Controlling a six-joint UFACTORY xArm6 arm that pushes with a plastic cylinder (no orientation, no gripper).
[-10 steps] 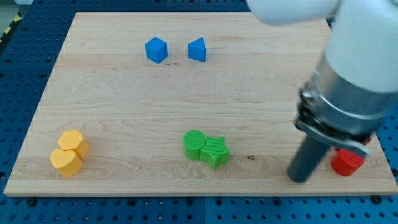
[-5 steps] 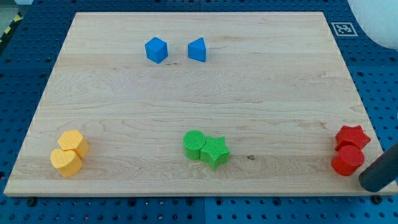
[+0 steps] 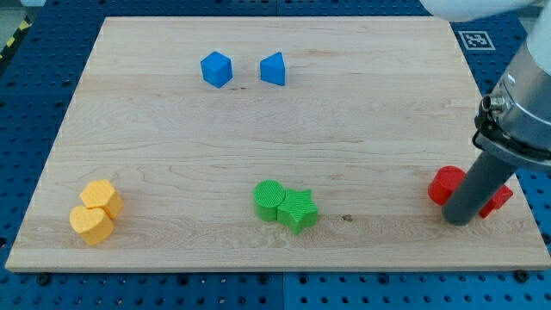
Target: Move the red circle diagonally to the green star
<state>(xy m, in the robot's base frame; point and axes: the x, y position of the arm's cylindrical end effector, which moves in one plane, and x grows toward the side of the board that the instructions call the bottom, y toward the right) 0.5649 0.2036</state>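
The red circle point(image 3: 444, 184) lies near the board's right edge, low in the view. My tip point(image 3: 460, 220) touches its lower right side, and the rod hides part of it. The red star point(image 3: 498, 198) sits just right of the rod, mostly hidden behind it. The green star point(image 3: 298, 209) lies at the bottom centre, touching the green circle point(image 3: 269, 199) on its left. The red circle is far to the right of the green star, slightly higher in the view.
A blue cube point(image 3: 216, 69) and a blue triangular block point(image 3: 273, 68) sit near the view's top. A yellow hexagon point(image 3: 102, 197) and a yellow heart point(image 3: 90, 224) touch at the bottom left. The wooden board point(image 3: 172, 138) ends just right of the red blocks.
The rod moved left and up from the board's lower right corner. The red circle slid left and up, away from below the red star.
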